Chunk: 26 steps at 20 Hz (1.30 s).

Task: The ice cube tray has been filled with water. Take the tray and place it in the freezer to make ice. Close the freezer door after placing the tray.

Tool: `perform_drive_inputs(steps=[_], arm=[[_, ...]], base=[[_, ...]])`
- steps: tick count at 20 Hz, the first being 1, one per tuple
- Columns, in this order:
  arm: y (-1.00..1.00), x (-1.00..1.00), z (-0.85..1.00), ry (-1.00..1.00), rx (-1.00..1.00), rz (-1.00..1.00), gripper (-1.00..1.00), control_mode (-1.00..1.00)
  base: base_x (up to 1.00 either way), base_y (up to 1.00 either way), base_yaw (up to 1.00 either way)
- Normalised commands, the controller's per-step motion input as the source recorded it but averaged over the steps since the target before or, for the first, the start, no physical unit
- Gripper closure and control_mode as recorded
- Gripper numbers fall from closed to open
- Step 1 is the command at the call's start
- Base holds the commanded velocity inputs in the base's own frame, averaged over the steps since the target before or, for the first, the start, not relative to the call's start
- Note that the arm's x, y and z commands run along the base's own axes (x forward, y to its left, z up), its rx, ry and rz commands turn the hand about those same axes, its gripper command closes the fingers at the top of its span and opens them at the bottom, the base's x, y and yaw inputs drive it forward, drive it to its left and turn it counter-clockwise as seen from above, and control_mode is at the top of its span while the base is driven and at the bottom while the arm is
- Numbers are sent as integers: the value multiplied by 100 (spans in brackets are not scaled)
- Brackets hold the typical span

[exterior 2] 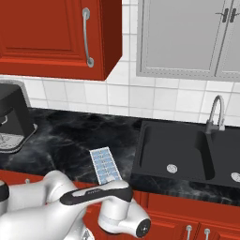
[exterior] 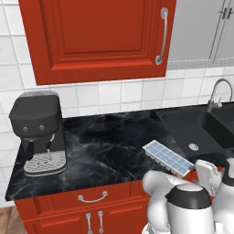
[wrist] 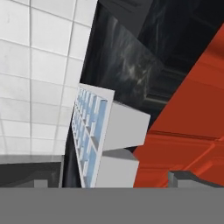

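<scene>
The ice cube tray lies flat on the black marble counter close to its front edge, just left of the sink, with pale blue water in its cells. From the right base view the tray has its near end hidden behind my arm. In the rolled hand view the tray stands edge-on just ahead of my gripper. The two dark fingertips are far apart, open, with nothing held. My hand sits low at the counter's front edge by the tray's right end. The freezer and its door are out of view.
A black coffee machine stands at the counter's left end. The dark sink with a curved faucet is to the right. A red wall cabinet and grey cabinets hang above. Red drawers run below the counter.
</scene>
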Motion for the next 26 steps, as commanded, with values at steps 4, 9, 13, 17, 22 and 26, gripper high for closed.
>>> perform_drive_inputs(steps=[4, 9, 13, 17, 22, 26], arm=[[10, 16, -9, 0, 0, 0, -100, -100], [10, 15, -7, 0, 0, 0, -100, -100], [11, 13, -10, 0, 0, 0, -100, -100], [12, 8, -9, 0, 0, 0, -100, -100], [12, 6, -7, 0, 0, 0, -100, -100], [11, 7, -3, 0, 0, 0, -100, -100]], base=[[0, 0, 0], [0, 0, 0], [0, 0, 0], [0, 0, 0], [0, 0, 0], [0, 0, 0]])
